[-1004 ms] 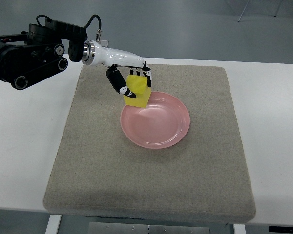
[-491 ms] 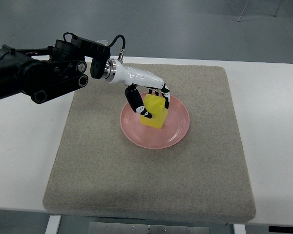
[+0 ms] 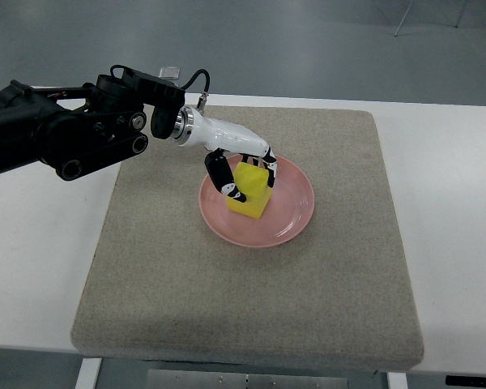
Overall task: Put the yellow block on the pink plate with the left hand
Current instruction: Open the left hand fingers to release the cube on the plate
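On the white tabletop (image 3: 454, 203) lies a grey mat (image 3: 251, 292) that covers most of the working area, likely there to keep things from sliding and to soften any set-down. Beyond the far edge the room shows only a plain grey floor (image 3: 308, 40) and, at the top right corner, what may be a chair leg. The left arm (image 3: 65, 134), black and bulky, comes in from the left edge and reaches over the mat's far left corner, angled downward so the white wrist points at the plate. The pink plate (image 3: 287, 215) sits near the mat's middle, a little toward the far side, shallow and round. The left hand (image 3: 243, 174) is curled over the plate's left part, its fingers (image 3: 224, 177) closed around the block from both sides. The yellow block (image 3: 249, 194) is inside the rim, slightly tilted, its base at or very near the plate's floor; contact cannot be told for sure. The grip looks ready for release. No right arm shows
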Controlling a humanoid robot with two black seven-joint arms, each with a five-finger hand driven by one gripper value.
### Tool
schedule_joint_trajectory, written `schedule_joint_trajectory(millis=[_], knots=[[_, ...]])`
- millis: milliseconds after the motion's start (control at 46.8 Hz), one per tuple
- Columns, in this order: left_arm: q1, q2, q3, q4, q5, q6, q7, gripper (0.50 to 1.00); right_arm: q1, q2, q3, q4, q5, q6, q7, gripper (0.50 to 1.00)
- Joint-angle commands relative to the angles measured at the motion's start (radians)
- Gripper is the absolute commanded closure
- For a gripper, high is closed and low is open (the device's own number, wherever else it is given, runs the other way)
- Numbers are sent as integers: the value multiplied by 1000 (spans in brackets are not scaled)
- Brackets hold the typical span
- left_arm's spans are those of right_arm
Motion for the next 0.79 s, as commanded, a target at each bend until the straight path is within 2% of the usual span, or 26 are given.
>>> schedule_joint_trajectory(millis=[0,150,235,299,555,769], knots=[[6,0,0,0,-5,2,-1,830,0,0,0,0,0,0,0,576],[6,0,0,-2,-5,2,-2,650,1,0,0,0,-1,0,0,576],[6,2,0,-2,-7,2,-4,611,0,0,0,0,0,0,0,576],[6,2,0,0,-11,2,-4,542,1,0,0,0,0,0,0,576],[0,20,-23,-2,-21,-4,-4,538,1,0,0,0,0,0,0,576],[-8,78,-48,1,-19,2,-4,538,1,0,0,0,0,0,0,576]])
